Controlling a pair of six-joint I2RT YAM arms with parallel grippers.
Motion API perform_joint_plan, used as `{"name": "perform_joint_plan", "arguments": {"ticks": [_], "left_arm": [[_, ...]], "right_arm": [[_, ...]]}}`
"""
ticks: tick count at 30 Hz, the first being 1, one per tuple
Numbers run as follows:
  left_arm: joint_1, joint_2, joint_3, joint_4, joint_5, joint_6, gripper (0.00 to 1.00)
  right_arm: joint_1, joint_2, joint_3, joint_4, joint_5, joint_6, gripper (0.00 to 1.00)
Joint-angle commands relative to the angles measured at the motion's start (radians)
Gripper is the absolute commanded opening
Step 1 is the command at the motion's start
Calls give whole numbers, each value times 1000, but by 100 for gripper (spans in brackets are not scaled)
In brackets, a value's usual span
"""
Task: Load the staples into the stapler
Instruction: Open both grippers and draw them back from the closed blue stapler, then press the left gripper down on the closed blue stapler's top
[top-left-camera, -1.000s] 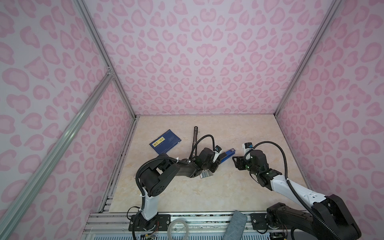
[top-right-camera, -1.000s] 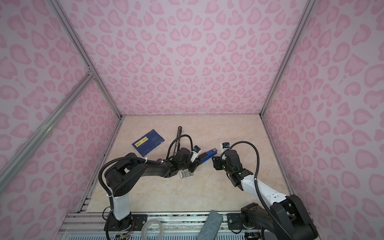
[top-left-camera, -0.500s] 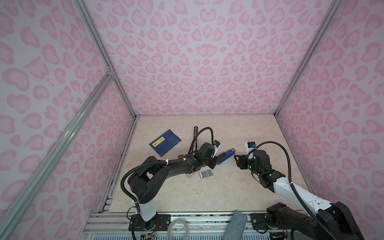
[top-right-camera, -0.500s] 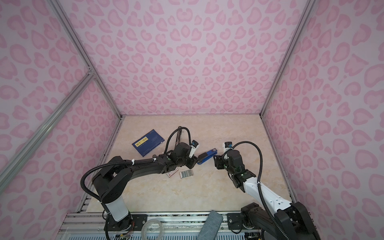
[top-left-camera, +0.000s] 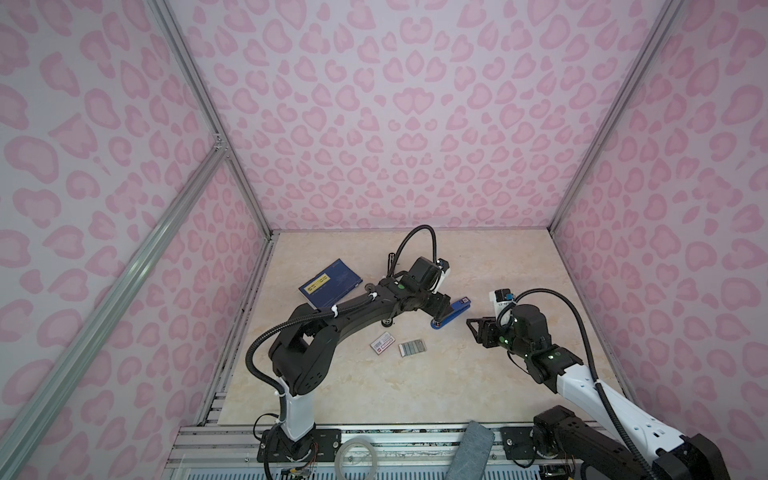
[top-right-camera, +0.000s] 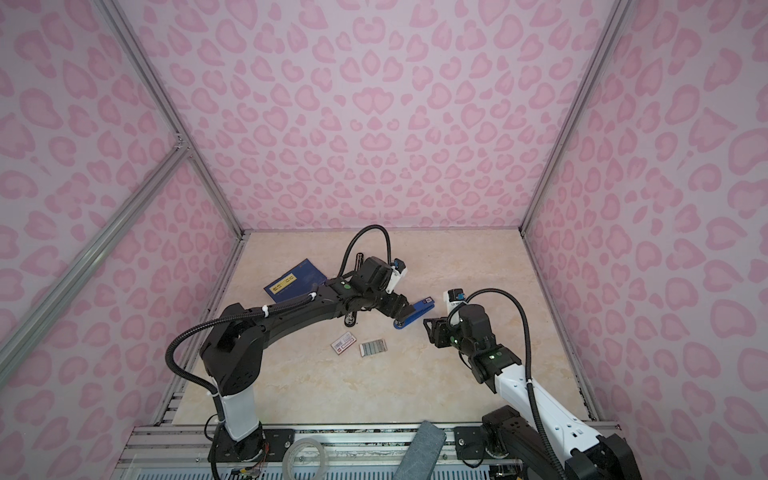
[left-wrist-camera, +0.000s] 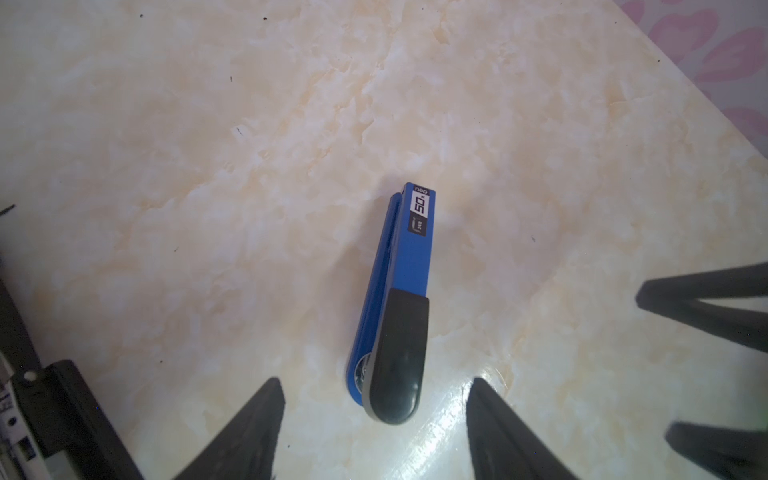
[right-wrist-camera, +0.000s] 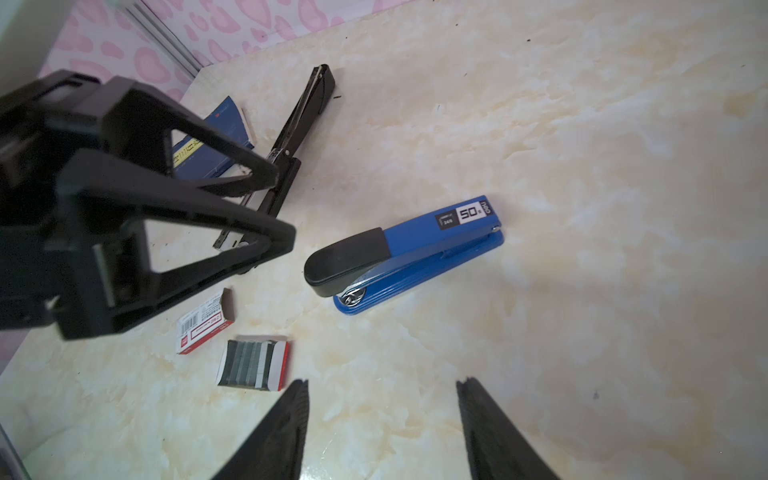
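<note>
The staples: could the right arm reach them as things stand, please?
Probably yes: the staples lie uncovered, with nothing between them and the open right claw; the left claw is over the blue stapler.

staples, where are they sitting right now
In both top views the staples lie on the table near its middle, just right of the small white box and nearer the camera than the blue stapler.

We see a pale marbled worktop (top-left-camera: 503, 266). Near its middle a blue stapler (right-wrist-camera: 419, 249) with a black grip stands shut on its base. Nearer the front edge lie a small white red-labelled box (top-left-camera: 382, 343) and, just beside it, the staples (top-left-camera: 412, 347) in an open tray. Towards the back left lie a dark blue booklet (top-left-camera: 330, 283) and a black stapler (right-wrist-camera: 323, 85) opened out flat.
</note>
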Motion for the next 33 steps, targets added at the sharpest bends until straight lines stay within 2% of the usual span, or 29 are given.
{"name": "perform_joint_plan", "arguments": {"ticks": [1,9,17,24,27,33], "left_arm": [[-1,62,90,-188,-9,61,72],[-25,203,281,-339,-39,113,70],[-54,253,325,-380,-48,139,64],[-59,273,327,-388,-48,145,45],[-61,276,324,-388,-35,145,41],[-64,284,308,-388,-29,145,23]], "right_arm": [[1,-37,-27,-41,-16,26,60],[1,-66,-55,-58,0,34,60],[1,-52,-57,-54,4,27,59],[0,-67,-66,-51,14,37,59],[0,-78,-71,-55,21,37,59],[-1,-79,-73,-54,28,43,59]]}}
